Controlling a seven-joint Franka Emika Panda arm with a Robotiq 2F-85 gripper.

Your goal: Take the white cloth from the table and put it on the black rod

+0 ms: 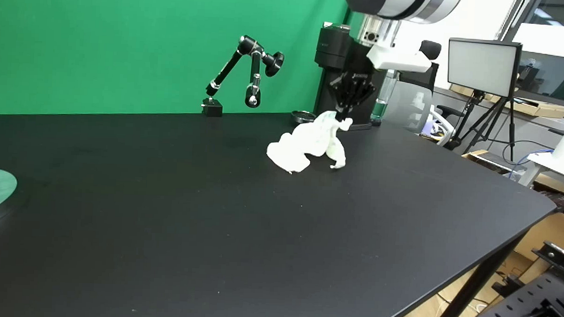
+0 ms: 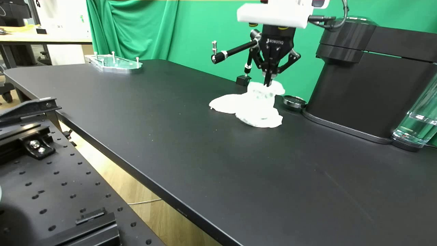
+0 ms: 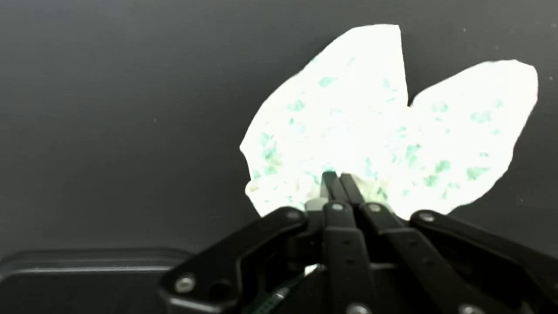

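The white cloth lies crumpled on the black table in both exterior views (image 1: 306,139) (image 2: 256,106). Its upper part is bunched up at the fingertips and its lower folds spread on the table. The wrist view shows the cloth (image 3: 348,113) with greenish patches below the fingers. My gripper (image 1: 341,114) points down with its fingertips close together, pinching the top of the cloth; it also shows in an exterior view (image 2: 268,83) and the wrist view (image 3: 339,175). The black rod (image 1: 228,71) is part of a jointed stand on a small block; it also shows behind the gripper (image 2: 239,49).
A black coffee machine (image 2: 362,85) with a clear water tank (image 2: 418,118) stands beside the gripper. A small round black dish (image 2: 293,101) lies at its foot. A clear plate with pegs (image 2: 114,63) sits at the far table end. A green wall (image 1: 126,45) stands behind.
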